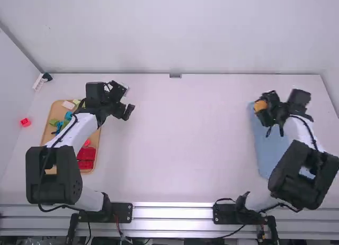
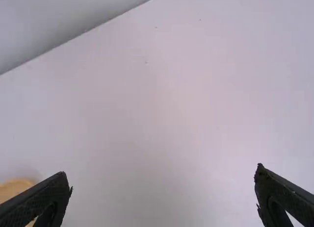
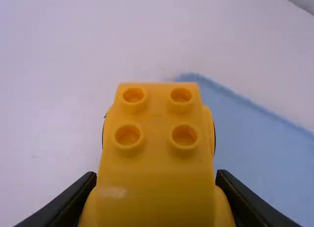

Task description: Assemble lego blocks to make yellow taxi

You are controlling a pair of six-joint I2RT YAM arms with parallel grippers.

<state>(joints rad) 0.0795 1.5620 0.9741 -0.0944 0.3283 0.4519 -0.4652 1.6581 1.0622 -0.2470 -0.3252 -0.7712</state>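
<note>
Yellow studded piece [image 3: 157, 153] gripped from both sides by fingers of right gripper [image 1: 261, 108]; four studs shown on its upper face, beyond fingertips; dark rounded edges seen at its flanks. Blue mat [image 1: 267, 150] spread partly below right fingers. Left gripper [image 1: 127, 101] held with fingers wide apart, nothing clasped between them. Wooden tray [image 1: 56, 111] placed near left fingers, toward left side; red blocks [image 1: 86, 157] held in it. Single red block [image 1: 25, 122] set outside tray, well apart from left fingers.
</note>
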